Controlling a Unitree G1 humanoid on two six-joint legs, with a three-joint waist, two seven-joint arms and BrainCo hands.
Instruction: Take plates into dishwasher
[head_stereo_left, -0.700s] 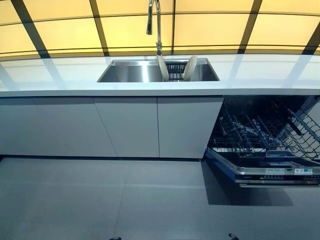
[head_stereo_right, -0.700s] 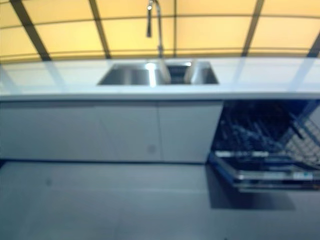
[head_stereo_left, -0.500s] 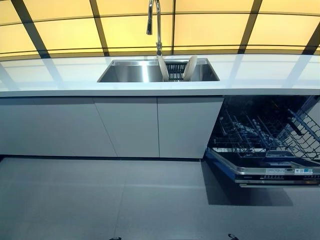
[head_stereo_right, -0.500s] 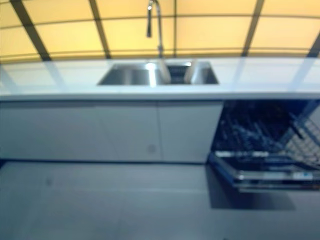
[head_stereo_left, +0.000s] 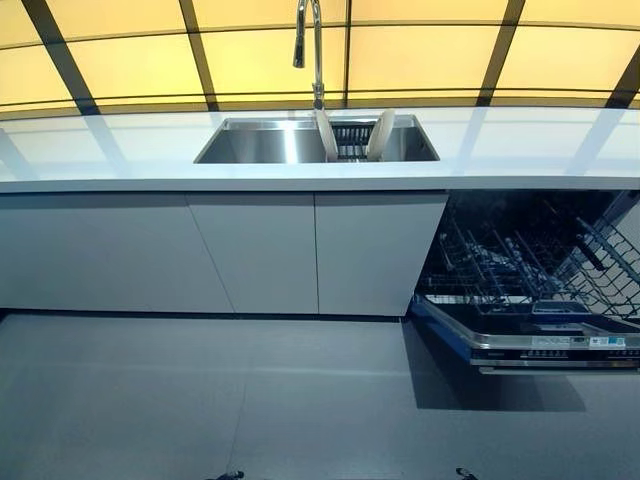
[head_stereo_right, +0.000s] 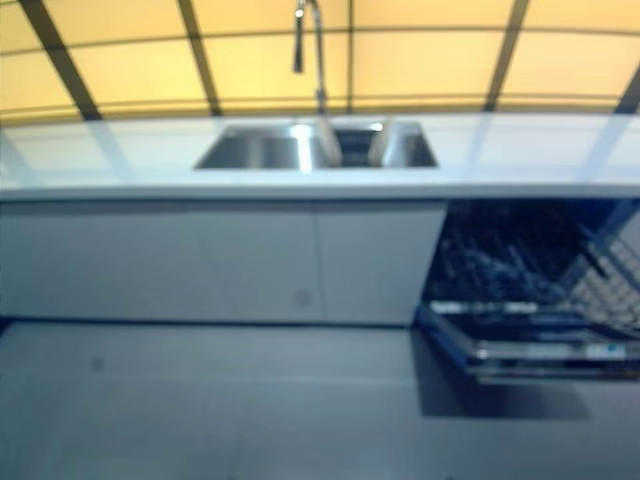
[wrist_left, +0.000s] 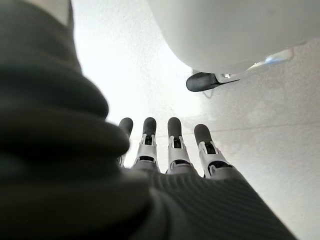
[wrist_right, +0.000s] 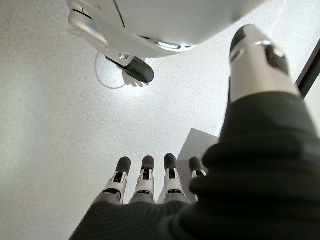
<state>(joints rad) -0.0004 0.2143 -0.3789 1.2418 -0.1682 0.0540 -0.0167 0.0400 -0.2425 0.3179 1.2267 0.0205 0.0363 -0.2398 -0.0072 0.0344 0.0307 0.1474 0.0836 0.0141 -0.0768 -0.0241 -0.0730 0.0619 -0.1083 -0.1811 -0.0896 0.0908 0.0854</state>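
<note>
In the sink (head_stereo_left: 260, 145), two plates (head_stereo_left: 380, 135) stood racked, dishwasher (head_stereo_left: 530, 290) open, left hand (wrist_left: 170, 150) and right hand (wrist_right: 150, 185) hung released, fingers straight.

Plates (head_stereo_left: 352, 136) upright in sink (head_stereo_left: 260, 145)

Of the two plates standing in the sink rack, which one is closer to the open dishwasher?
The right-hand plate, on the dishwasher side of the sink. The other plate stands just below the faucet, further left.
</note>
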